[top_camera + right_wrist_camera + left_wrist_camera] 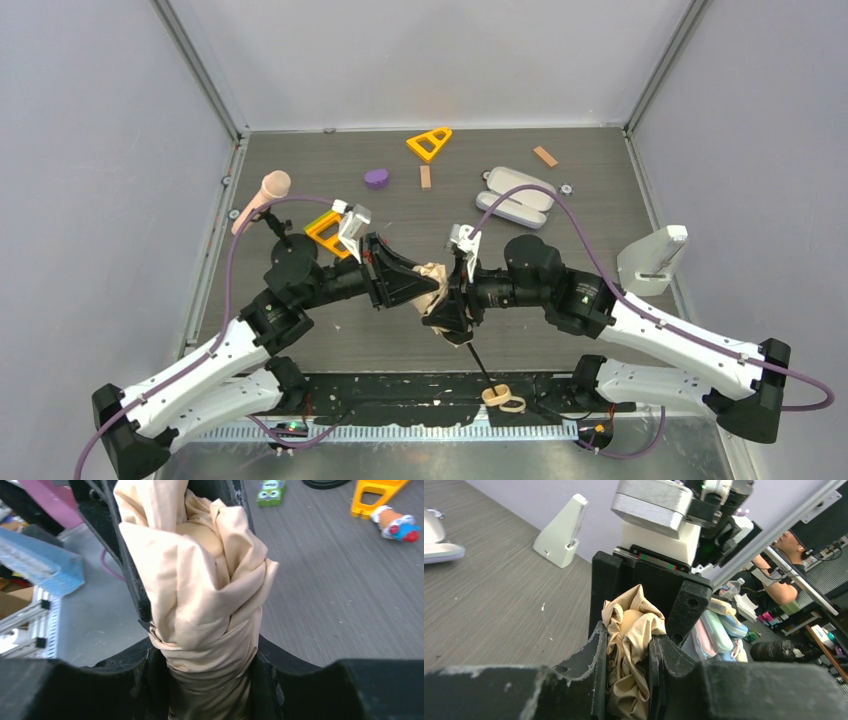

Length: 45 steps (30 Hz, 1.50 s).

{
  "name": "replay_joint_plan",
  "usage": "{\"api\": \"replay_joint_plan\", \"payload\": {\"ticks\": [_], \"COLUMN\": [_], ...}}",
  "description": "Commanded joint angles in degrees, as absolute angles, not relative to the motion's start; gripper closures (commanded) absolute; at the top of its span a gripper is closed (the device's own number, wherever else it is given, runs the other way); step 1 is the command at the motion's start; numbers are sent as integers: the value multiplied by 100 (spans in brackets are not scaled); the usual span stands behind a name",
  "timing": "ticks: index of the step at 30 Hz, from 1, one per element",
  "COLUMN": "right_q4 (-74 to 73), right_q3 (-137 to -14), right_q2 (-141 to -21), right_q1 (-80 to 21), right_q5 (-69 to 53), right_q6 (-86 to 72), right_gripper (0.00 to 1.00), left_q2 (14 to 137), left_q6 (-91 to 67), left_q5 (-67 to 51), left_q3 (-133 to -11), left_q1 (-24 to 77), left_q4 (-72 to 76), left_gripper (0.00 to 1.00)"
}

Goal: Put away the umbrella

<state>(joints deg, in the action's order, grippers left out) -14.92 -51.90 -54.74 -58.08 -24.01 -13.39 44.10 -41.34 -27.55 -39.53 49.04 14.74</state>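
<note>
Top view: left claw (pixel 418 288) and right claw (pixel 452 300) meet mid-worktop (pixel 560 215) on the bunched umbrella (pixel 432 274); its handle (pixel 497 393) lies by the near edge.
Left wrist: left claw (pixel 626 652) clenched on the beige folds.
Right wrist: right claw (pixel 210 680) grasping the rolled canopy.

My left arm (pixel 250 335) and right arm (pixel 600 305) reach inward from the near corners, elbows raised, wrists facing each other at the middle. My left end effector (pixel 428 288) and right end effector (pixel 448 300) each clamp the umbrella (pixel 200 590) between their fingers, from opposite sides.
</note>
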Motion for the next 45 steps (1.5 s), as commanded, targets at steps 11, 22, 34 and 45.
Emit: {"api": "replay_joint_plan", "payload": {"ticks": [11,22,34,45], "right_q4": [-2608,-3749,-4401,-4564], "right_q3": [-5537,-6091,-6462,-6611], "right_q2": [-6372,-6986,-7586,-8011], "right_q1": [-6586,-7360,-7978,-8257], "right_q5": [1444,3444,5009,5116], "right_q6": [-552,-1386,-2312,-2381], "right_gripper": [54,48,37,35], "left_q2": [4319,4321,4284,4285], "left_q6": [-4374,-4393,-4508,-4510], "left_q5": [-2194,-2010,-1938,-1839], "left_q3": [-4141,-4149,-4070,-4112], "left_q1": [4883,4879,4878,4879], "left_q4": [1439,1430,1510,1520], "left_gripper": [100,100,100,100]}}
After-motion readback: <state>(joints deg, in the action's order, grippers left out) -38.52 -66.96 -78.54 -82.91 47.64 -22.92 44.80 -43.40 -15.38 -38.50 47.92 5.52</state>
